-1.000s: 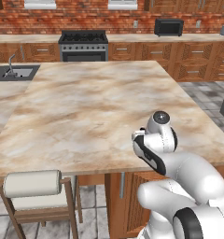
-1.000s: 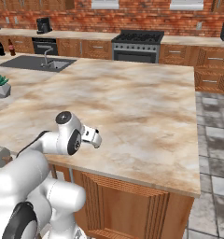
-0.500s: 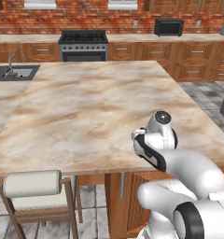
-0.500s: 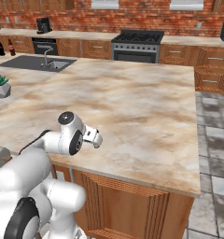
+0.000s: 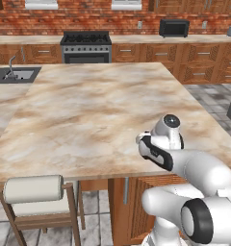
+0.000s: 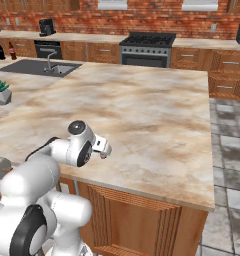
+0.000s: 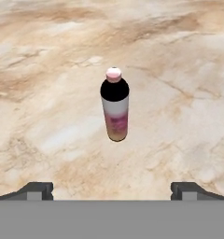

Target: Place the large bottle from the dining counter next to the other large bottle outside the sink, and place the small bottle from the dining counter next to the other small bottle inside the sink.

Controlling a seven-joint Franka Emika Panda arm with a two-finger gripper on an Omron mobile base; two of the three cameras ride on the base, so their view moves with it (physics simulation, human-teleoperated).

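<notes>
The small bottle [image 7: 115,106], pinkish-white with a dark shoulder and a pale pink cap, stands upright on the dining counter [image 7: 44,121] in the middle of the hand view. My gripper [image 7: 111,189] is open and hangs short of it, with one fingertip [image 7: 38,189] on each side of the frame and nothing between them. From the right base view the gripper [image 6: 105,150] hovers over the near edge of the dining counter [image 6: 147,110]. The sink [image 6: 39,67] with its chrome faucet lies at the counter's far left. The large bottle and the other small bottle are out of view.
Two dark bottles [image 6: 0,50] stand on the island counter at far left. A potted plant [image 6: 0,92] sits on the island's left edge. A stool [image 5: 33,190] is tucked at the near side. A stove [image 5: 85,45] and a microwave [image 5: 173,28] line the brick wall.
The hand has crept slightly to the right. Nothing else has moved.
</notes>
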